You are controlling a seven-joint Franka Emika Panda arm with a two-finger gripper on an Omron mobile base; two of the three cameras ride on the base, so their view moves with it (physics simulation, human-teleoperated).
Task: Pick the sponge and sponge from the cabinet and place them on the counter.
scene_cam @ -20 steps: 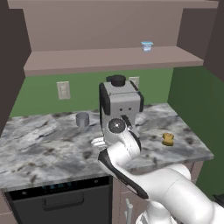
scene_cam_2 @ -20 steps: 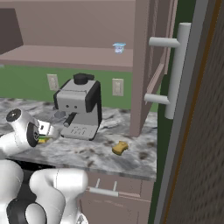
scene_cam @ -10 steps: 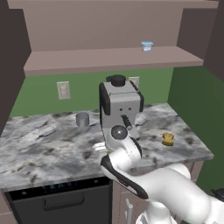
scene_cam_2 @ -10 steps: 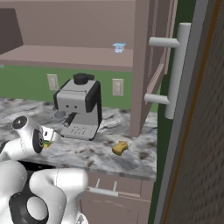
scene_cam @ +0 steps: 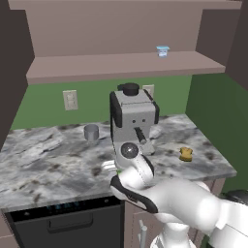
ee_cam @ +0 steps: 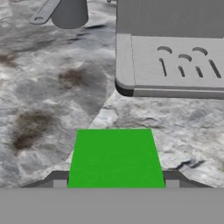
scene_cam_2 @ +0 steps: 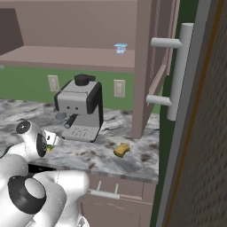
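My gripper (ee_cam: 116, 181) is shut on the bright green sponge (ee_cam: 115, 158), which fills the gap between the two dark fingertips (ee_cam: 59, 178). It hangs low over the marble counter (ee_cam: 43, 87), just in front of the coffee machine's drip tray (ee_cam: 175, 65). In the right base view the gripper (scene_cam_2: 52, 141) pokes out past the white wrist. The tan-yellow sponge (scene_cam: 185, 153) (scene_cam_2: 121, 150) lies on the counter (scene_cam: 43, 160) to the machine's right. The mauve-brown cabinet (scene_cam: 121, 63) stands open above.
A grey coffee machine (scene_cam: 133, 116) (scene_cam_2: 80, 108) stands mid-counter with a small grey cup (scene_cam: 91, 131) to its left. A white cup with blue rim (scene_cam: 162, 51) (scene_cam_2: 120, 48) sits on the cabinet shelf. The open cabinet door with its bar handle (scene_cam_2: 179, 71) juts out at right.
The hand has sunk a little toward the counter in front of the coffee machine, still holding the green sponge. Nothing else has moved.
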